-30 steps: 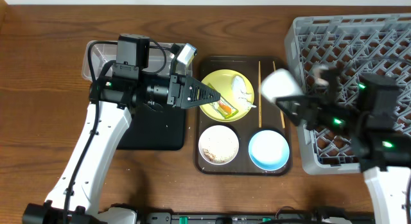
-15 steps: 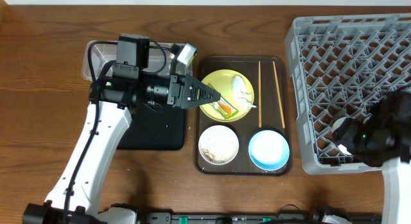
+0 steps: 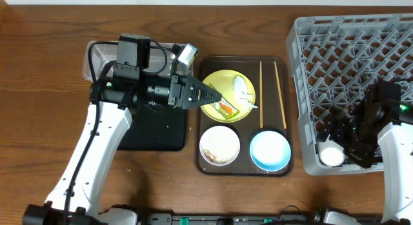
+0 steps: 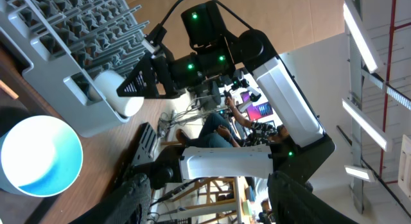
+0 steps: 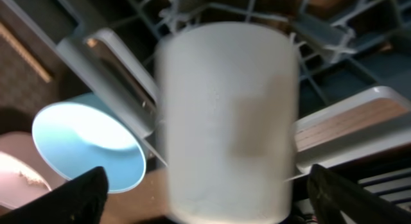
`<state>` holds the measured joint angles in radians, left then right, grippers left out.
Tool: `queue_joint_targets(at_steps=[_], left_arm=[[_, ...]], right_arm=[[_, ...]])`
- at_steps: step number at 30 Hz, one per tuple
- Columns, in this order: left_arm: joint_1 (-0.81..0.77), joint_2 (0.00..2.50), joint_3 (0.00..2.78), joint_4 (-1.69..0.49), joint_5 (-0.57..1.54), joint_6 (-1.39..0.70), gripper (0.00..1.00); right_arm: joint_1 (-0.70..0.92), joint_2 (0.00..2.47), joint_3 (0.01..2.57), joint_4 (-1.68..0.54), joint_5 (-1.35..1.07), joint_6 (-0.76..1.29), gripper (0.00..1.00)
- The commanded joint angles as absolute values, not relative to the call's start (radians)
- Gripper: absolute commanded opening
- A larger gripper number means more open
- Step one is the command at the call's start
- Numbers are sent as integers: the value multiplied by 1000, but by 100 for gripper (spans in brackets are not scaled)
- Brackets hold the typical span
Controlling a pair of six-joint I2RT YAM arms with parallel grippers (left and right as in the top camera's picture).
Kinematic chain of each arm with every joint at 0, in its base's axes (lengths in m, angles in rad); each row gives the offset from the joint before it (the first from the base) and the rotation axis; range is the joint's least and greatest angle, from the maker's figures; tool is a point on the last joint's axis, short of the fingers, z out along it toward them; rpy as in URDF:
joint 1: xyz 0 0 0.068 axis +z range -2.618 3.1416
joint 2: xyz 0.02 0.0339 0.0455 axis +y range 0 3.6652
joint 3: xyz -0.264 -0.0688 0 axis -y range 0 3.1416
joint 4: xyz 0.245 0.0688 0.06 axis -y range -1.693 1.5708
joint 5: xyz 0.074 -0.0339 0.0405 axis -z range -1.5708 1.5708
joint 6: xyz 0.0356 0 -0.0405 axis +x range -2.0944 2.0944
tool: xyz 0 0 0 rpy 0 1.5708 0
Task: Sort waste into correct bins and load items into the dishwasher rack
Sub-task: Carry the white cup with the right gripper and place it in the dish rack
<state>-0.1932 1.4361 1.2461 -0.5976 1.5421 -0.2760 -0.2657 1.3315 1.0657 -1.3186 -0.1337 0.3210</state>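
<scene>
The small white cup [image 3: 331, 156] sits in the front left corner of the grey dishwasher rack [image 3: 348, 44]. My right gripper [image 3: 339, 147] is open, with its fingers either side of the cup [image 5: 228, 115] and a gap to it. My left gripper [image 3: 216, 98] is open and empty, level over the yellow plate [image 3: 222, 83], just left of the green-and-orange wrapper [image 3: 226, 109]. The white scrap [image 3: 242, 89] lies on the plate. The white bowl [image 3: 219, 145] holds rice scraps. The light blue bowl [image 3: 270, 149] and two chopsticks [image 3: 261, 89] lie on the tray.
The dark brown serving tray [image 3: 244, 58] holds the plate, bowls and chopsticks. The clear tub [image 3: 97, 57] and the black tray [image 3: 155, 131] lie at the left under my left arm. The rack also shows in the left wrist view [image 4: 70, 31].
My right arm has carried the white cup from above the tray's right edge down into the rack's front left corner. My left arm has not moved.
</scene>
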Motion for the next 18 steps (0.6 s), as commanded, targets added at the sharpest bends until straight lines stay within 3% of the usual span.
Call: queue_joint_targets(at_steps=[1, 6, 9, 12, 18], left_arm=[[-189, 1431, 1261, -598, 1552, -263, 62], [-191, 1431, 1261, -598, 1524, -263, 62], [-212, 1431, 1261, -598, 1401, -267, 62], [-259, 1431, 1261, -597, 1169, -277, 62], [-421, 1438, 1261, -589, 492, -305, 61]], right_arm=[[-258, 1330, 1065, -1301, -109, 363, 99], [-258, 1299, 1092, -1207, -229, 269, 99], [-258, 1257, 1108, -1123, -420, 166, 99], [-257, 1211, 1108, -1019, -540, 148, 99], [-255, 1167, 1108, -917, -558, 152, 99]])
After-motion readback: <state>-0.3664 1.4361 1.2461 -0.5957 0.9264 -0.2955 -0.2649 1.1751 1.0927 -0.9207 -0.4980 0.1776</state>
